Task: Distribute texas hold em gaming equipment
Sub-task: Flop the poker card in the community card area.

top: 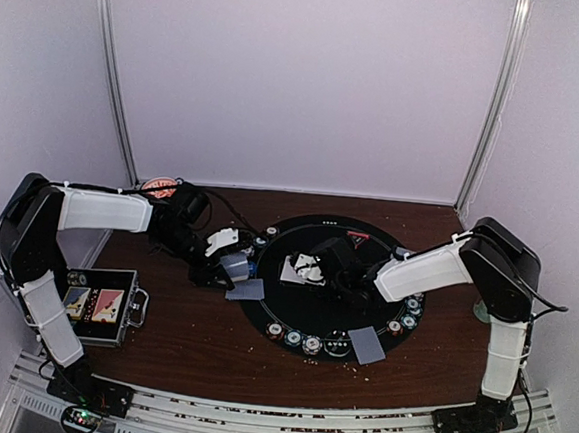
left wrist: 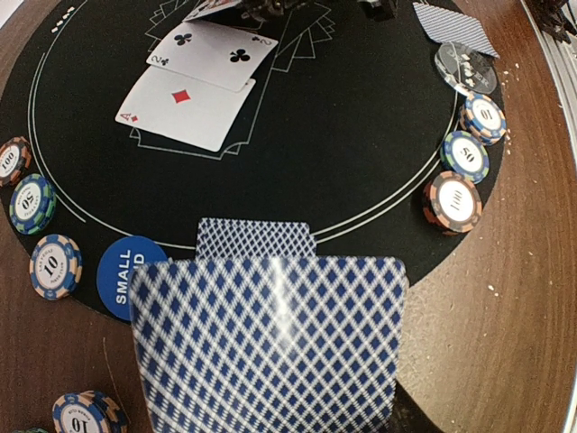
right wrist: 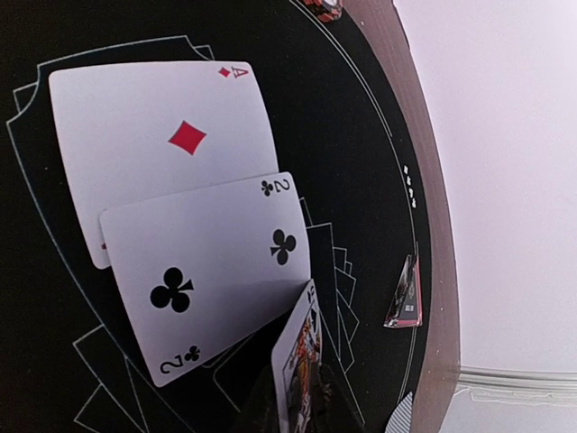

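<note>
My left gripper [top: 233, 268] is shut on a deck of blue-backed cards [left wrist: 270, 352], which hides its fingers in the left wrist view. It hovers at the left rim of the round black mat [top: 312, 319]. One face-down card [left wrist: 257, 239] lies just beyond the deck. An ace of diamonds [right wrist: 171, 135] and a two of clubs [right wrist: 207, 271] lie face up mid-mat, overlapping. Over them my right gripper [right wrist: 306, 406] holds a face card [right wrist: 306, 356] on edge between its dark fingers. Striped chips [left wrist: 451, 203] ring the mat, along with a blue button [left wrist: 122, 275] and a silvery button [left wrist: 464, 68].
A black case [top: 102, 305] with two card packs sits at the table's left, near my left arm. The red bowl [top: 160, 185] is at the back left. A red-triangle marker [right wrist: 403, 293] lies at the mat's far rim. Another face-down card [top: 367, 345] rests at the mat's near-right edge.
</note>
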Robot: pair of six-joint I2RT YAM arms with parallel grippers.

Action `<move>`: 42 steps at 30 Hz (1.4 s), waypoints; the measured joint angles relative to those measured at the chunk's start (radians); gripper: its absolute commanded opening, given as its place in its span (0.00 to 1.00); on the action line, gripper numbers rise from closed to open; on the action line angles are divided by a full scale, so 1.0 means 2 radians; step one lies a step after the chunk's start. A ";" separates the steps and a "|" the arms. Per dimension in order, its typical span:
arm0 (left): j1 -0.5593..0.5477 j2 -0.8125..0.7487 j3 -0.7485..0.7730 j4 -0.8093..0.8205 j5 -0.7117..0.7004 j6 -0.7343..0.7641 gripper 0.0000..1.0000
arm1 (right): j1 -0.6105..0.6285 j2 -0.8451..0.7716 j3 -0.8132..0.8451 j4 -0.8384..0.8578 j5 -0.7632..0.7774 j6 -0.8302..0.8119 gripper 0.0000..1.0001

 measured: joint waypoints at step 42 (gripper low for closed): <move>0.000 0.000 0.000 0.000 0.000 0.000 0.48 | 0.022 -0.050 -0.026 -0.025 -0.023 0.016 0.86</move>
